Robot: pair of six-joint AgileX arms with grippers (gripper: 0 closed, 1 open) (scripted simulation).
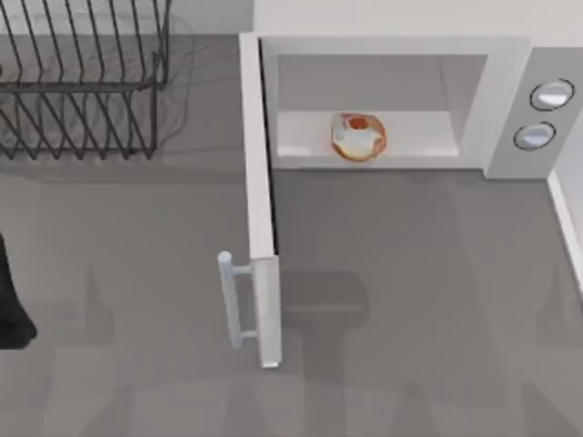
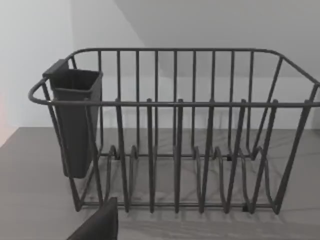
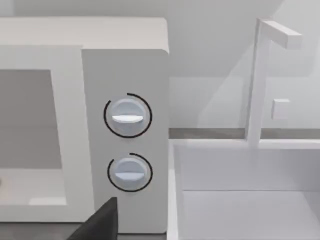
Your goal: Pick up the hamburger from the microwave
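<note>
Light grey-white, the microwave stands at the table's far side with its side-hinged door swung wide open, bar handle outward; two silvery knobs sit just ahead of the right gripper; a dark wire dish rack with a cutlery cup faces the left gripper; whether either gripper's fingers are open or closed I cannot tell; the hamburger lies on the cavity floor, held by neither
</note>
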